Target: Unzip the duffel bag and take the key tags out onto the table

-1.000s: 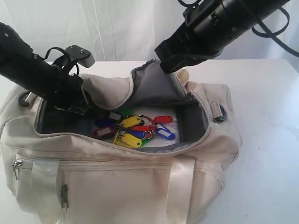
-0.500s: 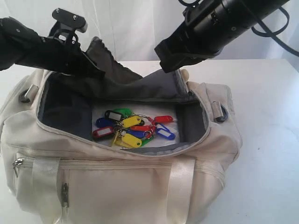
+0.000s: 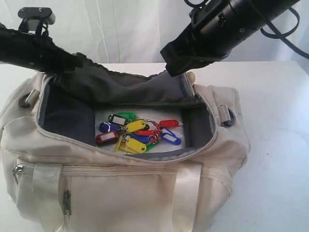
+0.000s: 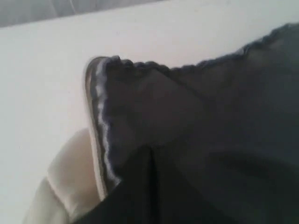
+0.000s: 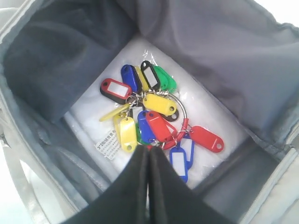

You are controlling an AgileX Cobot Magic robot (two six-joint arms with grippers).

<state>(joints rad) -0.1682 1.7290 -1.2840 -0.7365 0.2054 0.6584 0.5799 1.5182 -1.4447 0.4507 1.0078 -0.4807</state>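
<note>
At ten o'clock above the mouth of the cream duffel bag (image 3: 120, 188), the left gripper (image 3: 71, 61) pinches the grey-lined top flap (image 3: 120, 87) and holds it lifted off the opening. Its wrist view shows the fingers closed together, with the flap's zipper edge (image 4: 100, 140) bunched just beyond them. From one o'clock the right gripper (image 3: 177, 65) hangs over the opening, jaws pressed together with nothing between them, pointing down at the key tags (image 5: 154, 116). The tags, in red, yellow, blue, green and black, lie heaped on their ring (image 5: 180, 105) at the middle of the bag's floor. They rest on a white plastic-wrapped panel (image 5: 84, 114), apart from the side walls.

With the zip undone, the step in hand appears to be the left gripper drawing the top flap back, while the right waits still. To reach for the tags well, the right jaws would need to part before going down and descend straight through the gap without brushing the raised flap. They should close on the ring or a thick overlap of tags rather than one loose tag, which could slip. The slick wrap beneath may let the bunch slide, so a centred approach looks wise. The left grip should hold the flap high until the tags are out and bound for the bare table (image 3: 270, 96) at three o'clock of the bag.
</note>
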